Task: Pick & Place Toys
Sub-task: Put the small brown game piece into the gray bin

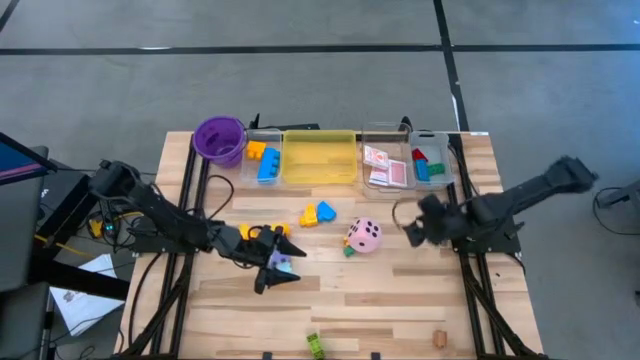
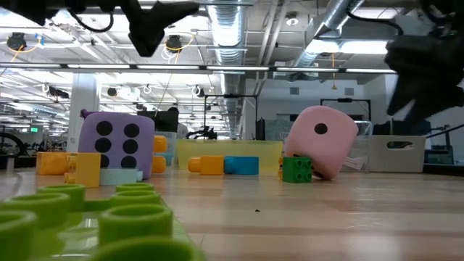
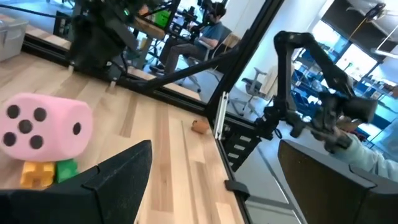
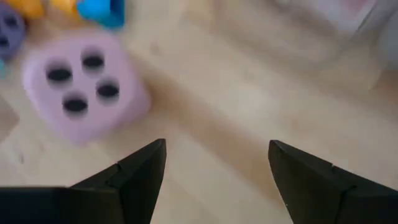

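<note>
A pink dotted die rests on the table's middle, with a small green block against it. It also shows in the low view. A purple dotted die stands on the table beside yellow blocks. My left gripper hangs above it, open and empty. My right gripper is open and empty, above the table just right of the pink die. Yellow and blue blocks lie mid-table.
Along the far edge stand a purple cup, a clear tray with yellow and blue blocks, a yellow tray, a clear tray with pink cards and one with red, green and blue blocks. A green block lies near the front edge.
</note>
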